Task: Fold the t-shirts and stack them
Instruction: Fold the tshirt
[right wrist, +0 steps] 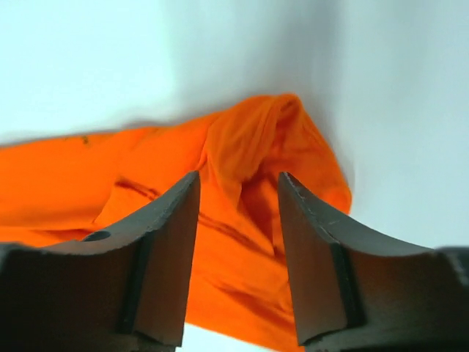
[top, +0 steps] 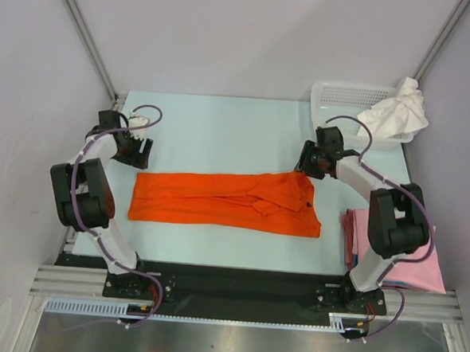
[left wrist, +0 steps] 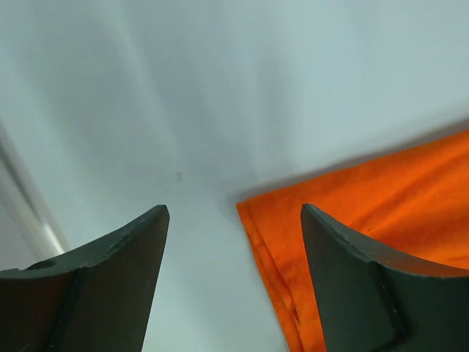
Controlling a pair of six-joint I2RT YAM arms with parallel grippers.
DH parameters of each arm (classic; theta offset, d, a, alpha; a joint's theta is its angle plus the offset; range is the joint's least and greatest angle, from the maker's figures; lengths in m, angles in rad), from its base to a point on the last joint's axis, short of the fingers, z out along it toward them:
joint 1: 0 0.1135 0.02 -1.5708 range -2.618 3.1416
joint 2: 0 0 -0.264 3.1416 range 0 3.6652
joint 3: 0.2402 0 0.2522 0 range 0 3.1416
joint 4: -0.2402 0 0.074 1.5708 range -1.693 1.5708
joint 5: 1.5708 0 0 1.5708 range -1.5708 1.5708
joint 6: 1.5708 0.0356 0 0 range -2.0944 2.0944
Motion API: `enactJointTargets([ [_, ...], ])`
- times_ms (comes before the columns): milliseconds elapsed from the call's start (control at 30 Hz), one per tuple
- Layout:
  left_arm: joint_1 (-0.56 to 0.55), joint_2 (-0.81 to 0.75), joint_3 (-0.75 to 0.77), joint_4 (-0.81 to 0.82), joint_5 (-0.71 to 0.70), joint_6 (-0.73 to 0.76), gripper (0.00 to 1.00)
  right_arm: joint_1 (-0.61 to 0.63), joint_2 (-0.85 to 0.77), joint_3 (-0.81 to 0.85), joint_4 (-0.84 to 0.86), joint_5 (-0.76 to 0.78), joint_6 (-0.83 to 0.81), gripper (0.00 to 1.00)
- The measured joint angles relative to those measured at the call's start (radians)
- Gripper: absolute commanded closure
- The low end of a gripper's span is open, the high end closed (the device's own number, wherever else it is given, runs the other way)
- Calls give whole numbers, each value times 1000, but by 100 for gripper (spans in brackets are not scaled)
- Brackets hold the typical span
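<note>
Orange t-shirt [top: 217,200] lies flat on the pale table [top: 222,127], folded lengthwise into a long band running left to right. Its left end is square and smooth; its right end is rumpled, with loose cloth bunched on top. Left gripper [top: 133,150] stands just beyond the shirt's far left corner with its fingers [left wrist: 124,264] set well apart and nothing between them. The wrist view shows only bare table and the shirt's corner hem in the gap, and no cloth is pinched. Right gripper [top: 309,166] sits at the shirt's far right corner with its jaws parted. A raised pucker of orange cloth shows just past its fingertips. Whether the pads touch that cloth cannot be told, and no clamp on it is evident. White t-shirt [top: 395,110] hangs crumpled over the right end of a white lattice basket [top: 344,95], which stands beyond the orange shirt's right end and well apart from it. Pink t-shirts [top: 421,267] lie stacked to the right of the orange shirt's right end, near it but not touching, partly hidden by the right arm
</note>
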Motion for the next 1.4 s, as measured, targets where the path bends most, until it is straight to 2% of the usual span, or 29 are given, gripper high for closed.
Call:
enactJointTargets([
  [100,-18,79,-1,-5,-31,-7,22,-2,98,34,13,-11,3,63],
  [133,-29,100,-4,-8,-41,-7,23,-3,116,35,13,-14,6,75],
  [200,-48,120,-11,-12,-53,-7,31,-5,141,35,10,-14,11,85],
  [233,-56,125,-14,-15,-55,-8,45,-8,147,35,10,-12,16,94],
  [300,-67,129,-16,-19,-56,-14,63,-18,149,32,13,-10,21,100],
  [333,-72,129,-16,-20,-58,-15,89,-24,148,29,23,-10,24,100],
  [367,-74,129,-16,-22,-59,-19,100,-32,148,26,33,-10,26,100],
  [633,-77,137,-16,-21,-79,-19,100,-92,150,-13,87,-21,19,99],
  [700,-78,137,-19,-17,-83,-24,100,-92,154,-13,102,-26,19,88],
  [733,-79,137,-20,-14,-84,-25,100,-92,157,-13,108,-29,19,73],
  [767,-79,136,-21,-13,-84,-25,100,-92,163,-13,114,-33,22,66],
  [833,-79,134,-24,-10,-84,-25,100,-92,166,-14,116,-34,15,57],
  [900,-79,130,-29,-5,-81,-24,99,-92,164,-15,113,-36,9,52],
  [1000,-78,121,-37,-3,-80,-24,97,-90,134,-20,80,-26,0,50],
  [1133,-78,113,-42,-8,-80,-23,96,-77,4,-64,-13,21,-6,49],
  [1300,-78,102,-54,-11,-84,-23,97,-58,-215,-204,-135,79,-1,48],
  [1400,-78,99,-56,-11,-87,-22,97,-53,-294,-309,-180,72,26,48],
])
